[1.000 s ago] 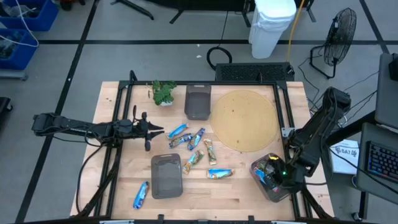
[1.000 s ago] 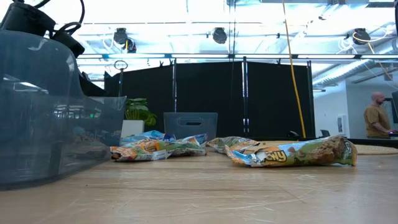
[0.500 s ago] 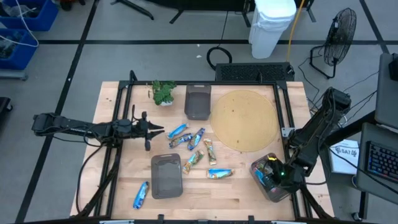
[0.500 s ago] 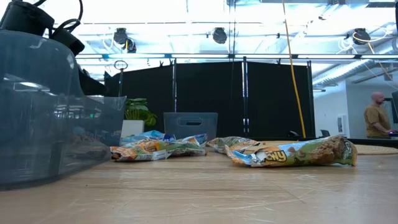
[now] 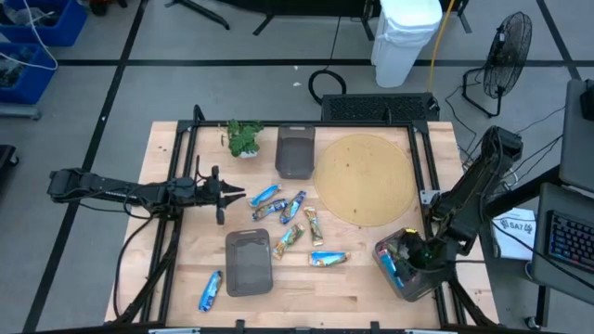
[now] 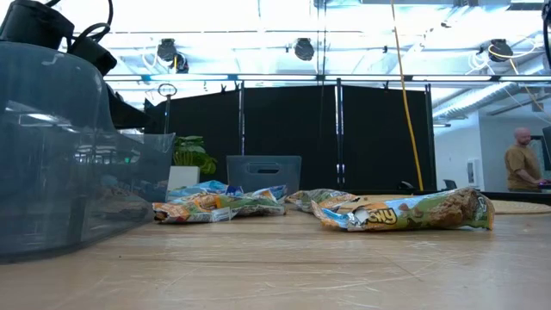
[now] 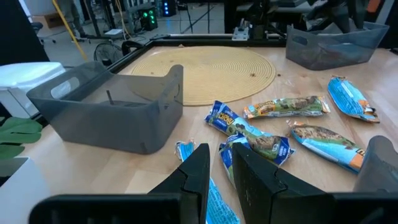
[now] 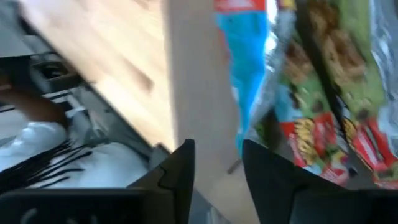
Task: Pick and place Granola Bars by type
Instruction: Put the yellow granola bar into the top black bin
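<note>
Six or so Granola Bars (image 5: 292, 218) loose mid-tabletop (image 5: 186, 269), blue and tan-green, between two grey bins (image 5: 249, 263) and just beside a round woven mat (image 5: 364, 178). One more blue bar (image 5: 211, 290) alone near the front edge.

Sorting partly done, by judgement. Right pincer (image 5: 415, 258) low over the front-right bin (image 5: 394, 278), fingers apart, gripping nothing; blue and green-red bars already inside. Left pincer (image 5: 223, 195) at the cluster's left edge, fingers at a narrow gap, empty, with a blue bar just beneath.

Next move, likely: lifting clear of the bin wall, then reaching for a loose bar.

Hard to tell: which type belongs in that mixed-looking bin. Wrapper print only partly readable. Right pincer out of sight in the low view.
</note>
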